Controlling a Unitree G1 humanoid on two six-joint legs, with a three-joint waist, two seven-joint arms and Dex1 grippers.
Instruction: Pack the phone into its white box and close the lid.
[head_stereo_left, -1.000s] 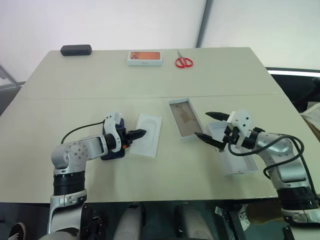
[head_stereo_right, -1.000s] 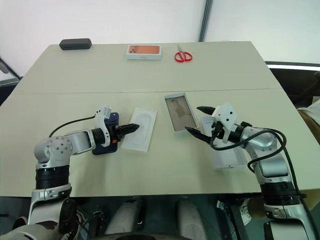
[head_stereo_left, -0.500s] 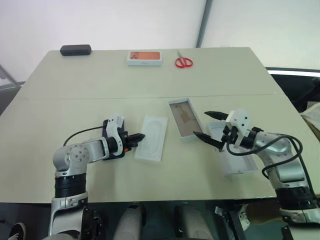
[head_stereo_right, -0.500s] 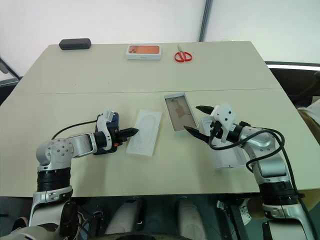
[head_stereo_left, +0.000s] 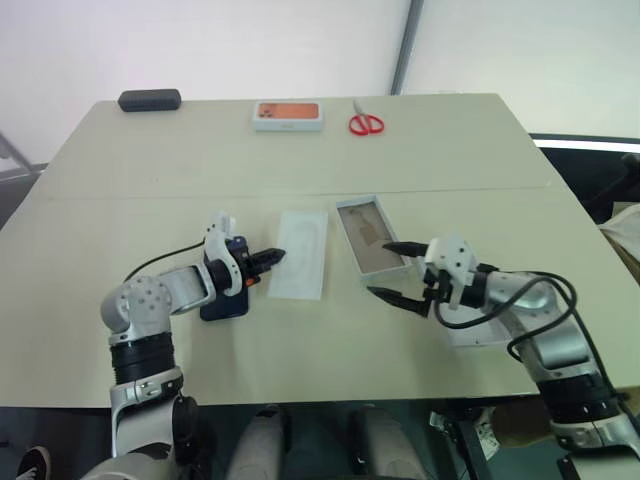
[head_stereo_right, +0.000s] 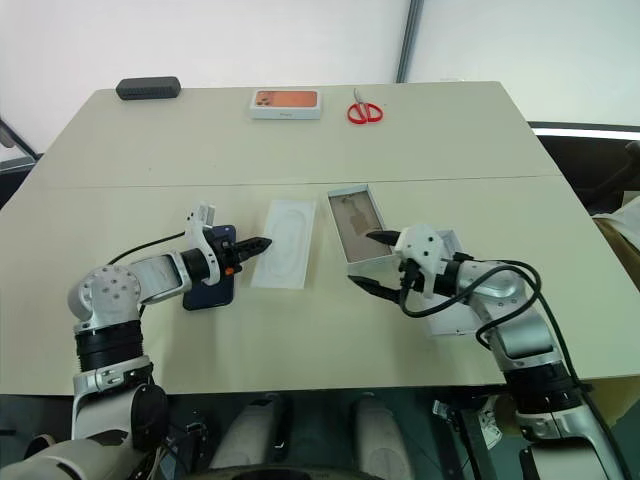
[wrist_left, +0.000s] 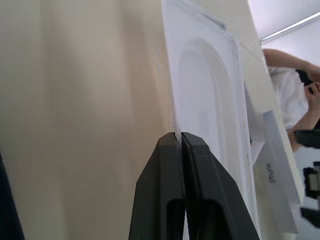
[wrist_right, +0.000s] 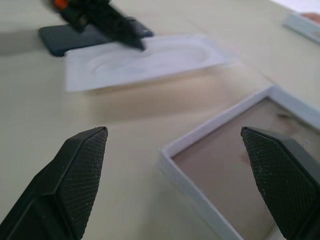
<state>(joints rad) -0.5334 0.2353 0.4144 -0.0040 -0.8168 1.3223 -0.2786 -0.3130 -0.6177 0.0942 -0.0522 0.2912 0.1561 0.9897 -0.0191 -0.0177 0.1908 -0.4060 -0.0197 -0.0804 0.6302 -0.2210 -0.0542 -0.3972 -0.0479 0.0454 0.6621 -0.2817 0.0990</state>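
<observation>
Left gripper (head_stereo_left: 272, 257) fingers pinched shut on the thin white insert (head_stereo_left: 301, 266) edge, mid-frame. Phone (head_stereo_left: 226, 290) lies just lower-left, long axis up-frame. Right gripper (head_stereo_left: 392, 271) spread wide beside white box (head_stereo_left: 368, 233).

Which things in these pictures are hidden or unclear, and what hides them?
- The phone, head views: partly covered by the left arm; its camera corner cannot be seen.
- The lid, head views: mostly behind the right arm and the right tool.
- The white insert, left wrist view: the edge held by the shut left tool is hidden between its fingers.
- The white box, right wrist view: cut off by the picture's edge.
</observation>
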